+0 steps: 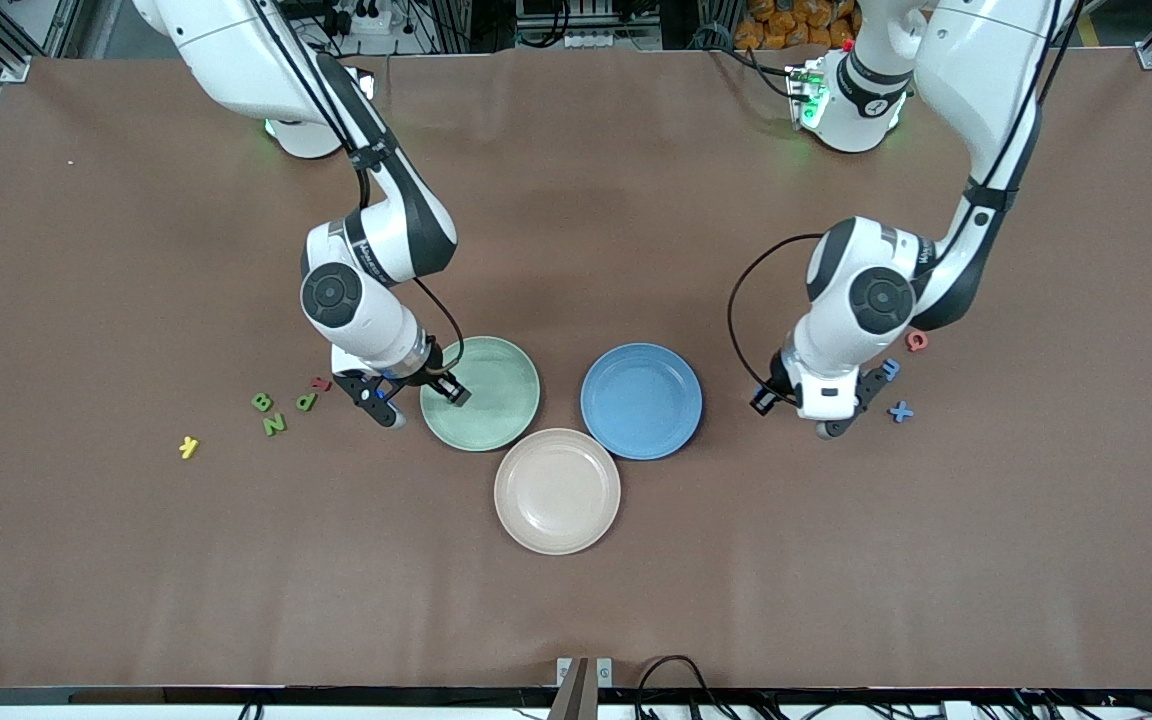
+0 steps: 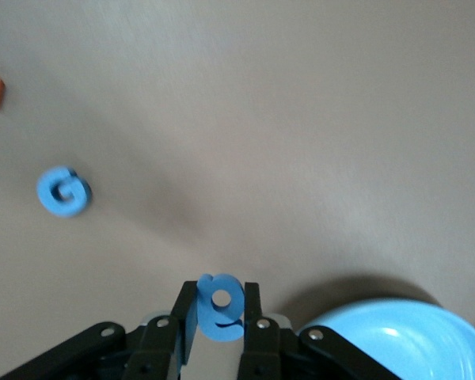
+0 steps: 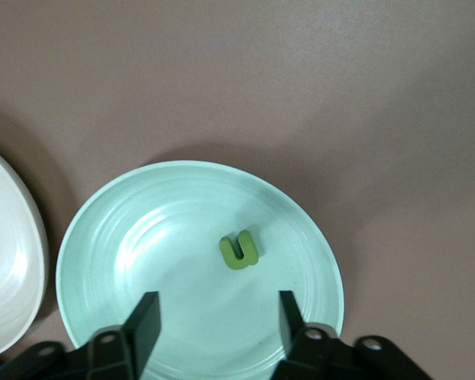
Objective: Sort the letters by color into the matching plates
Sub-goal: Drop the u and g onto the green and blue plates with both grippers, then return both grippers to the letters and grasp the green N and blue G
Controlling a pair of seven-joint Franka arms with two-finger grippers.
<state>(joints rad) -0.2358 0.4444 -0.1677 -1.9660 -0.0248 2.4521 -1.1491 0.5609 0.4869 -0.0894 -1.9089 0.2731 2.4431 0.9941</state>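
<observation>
Landmark: round pale green matte plate [image 1: 481,393] on the brown cloth-covered surface [image 1: 576,580].

Right gripper [image 3: 218,321] hangs over the edge of the green plate that lies toward the right arm's end, fingers spread wide, nothing between them. One small green foam letter U [image 3: 239,250] lies flat inside the plate, near its middle, clear of the fingers.

Round blue matte plate [image 1: 641,400] sits just beside the green plate, toward the left arm's end; not touching it. Round beige plate [image 1: 557,490] sits nearer to the front camera than the green plate, close to both.

Left gripper [image 2: 219,317] is up over bare surface, past the blue plate from the green one, toward the left arm's end. Its fingers are closed narrow on a small blue foam letter g [image 2: 220,306], pinched upright between the pads.

Loose blue letters, farther still from the green plate toward the left arm's end: a blue foam G [image 2: 63,191] and a blue foam X [image 1: 900,410], with a red-orange foam letter [image 1: 917,341] near them.

Toward the right arm's end from the green plate: green foam B [image 1: 261,402], green foam N [image 1: 274,424], green foam P [image 1: 307,402], a small red letter [image 1: 321,383], and farthest out a yellow foam letter [image 1: 189,447].
</observation>
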